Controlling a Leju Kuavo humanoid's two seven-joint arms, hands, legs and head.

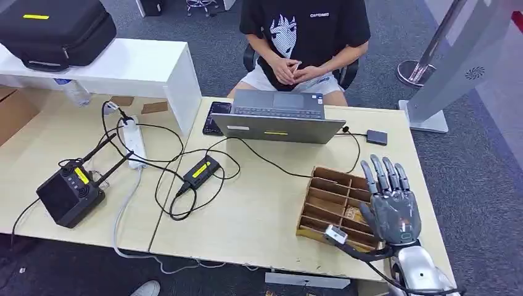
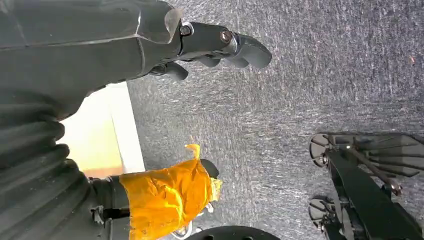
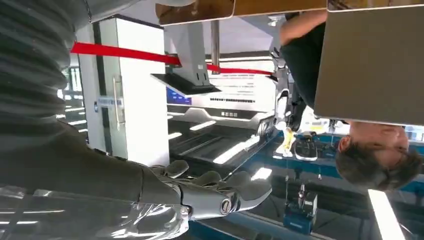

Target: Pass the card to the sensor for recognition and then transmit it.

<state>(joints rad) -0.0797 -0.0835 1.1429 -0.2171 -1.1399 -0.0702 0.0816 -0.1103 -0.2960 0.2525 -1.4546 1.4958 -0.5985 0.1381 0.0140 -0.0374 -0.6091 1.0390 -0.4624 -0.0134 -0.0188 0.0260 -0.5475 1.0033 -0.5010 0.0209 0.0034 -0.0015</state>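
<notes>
A wooden slotted box (image 1: 327, 197) stands on the table's right part. In one of its slots lies a brownish card (image 1: 353, 214), partly hidden by my right hand (image 1: 390, 203). That hand hovers over the box's right side with its back toward me and its fingers straight and apart, holding nothing. The right wrist view shows its fingers (image 3: 225, 192) empty in the air. The sensor (image 1: 377, 137), a small dark square on a cable, lies beyond the box near the table's far right corner. My left hand (image 2: 220, 47) hangs over grey carpet with nothing in it.
An open laptop (image 1: 277, 120) and a phone (image 1: 216, 117) lie at the far edge, where a person (image 1: 305, 37) sits facing me. A power strip (image 1: 134, 143), a black antenna unit (image 1: 69, 192), a yellow-labelled adapter (image 1: 200, 171) and cables cover the left half.
</notes>
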